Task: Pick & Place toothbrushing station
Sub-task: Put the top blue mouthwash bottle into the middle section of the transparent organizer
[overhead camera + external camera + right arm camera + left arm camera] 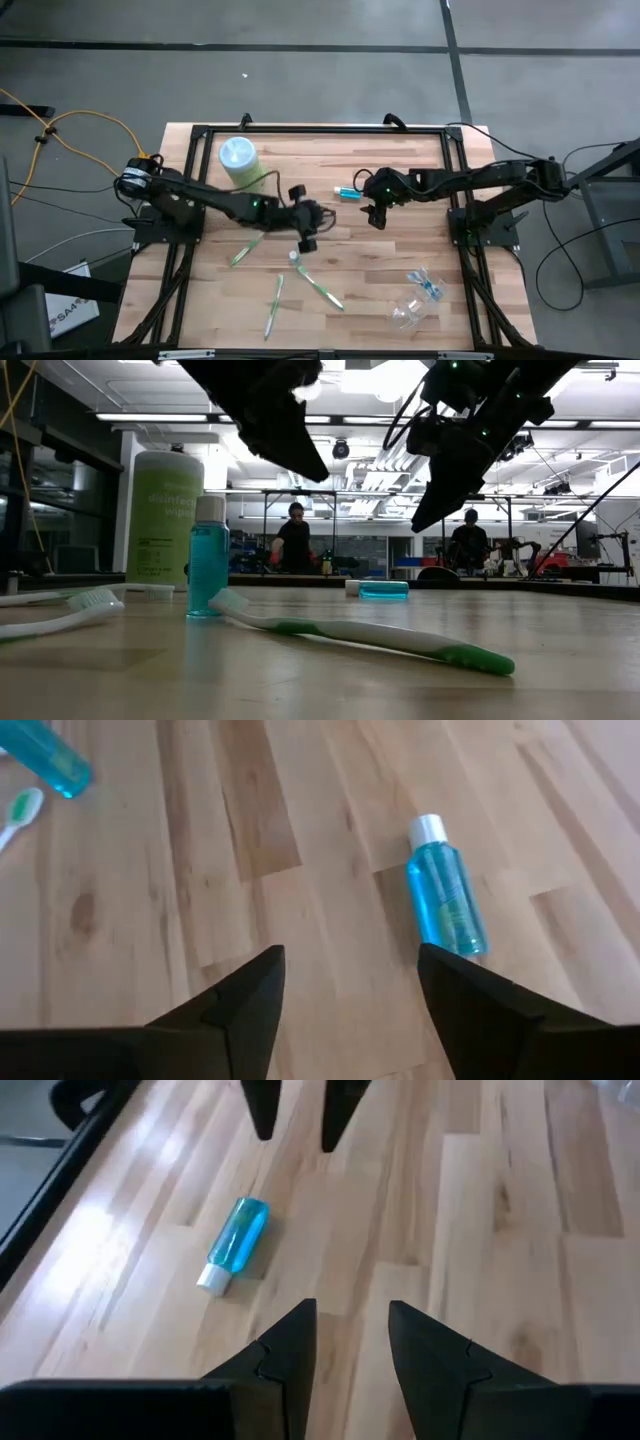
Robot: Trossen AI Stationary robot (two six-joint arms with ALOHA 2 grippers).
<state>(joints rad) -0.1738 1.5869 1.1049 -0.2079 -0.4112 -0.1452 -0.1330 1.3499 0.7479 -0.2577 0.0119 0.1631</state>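
Observation:
A small blue tube with a white cap lies on its side at the table's middle; it also shows in the right wrist view and the left wrist view. My right gripper hovers open just near-right of it. My left gripper hangs open to its near-left, with nothing between the fingers. A second blue tube stands upright on its base near the front. Three green-and-white toothbrushes lie flat. The clear plastic bottle lies at the near right.
A pale-green canister with a light-blue lid stands at the far left. A black frame runs along the table's far edge and sides. People stand in the room beyond the table. Bare wood lies between the two grippers and the bottle.

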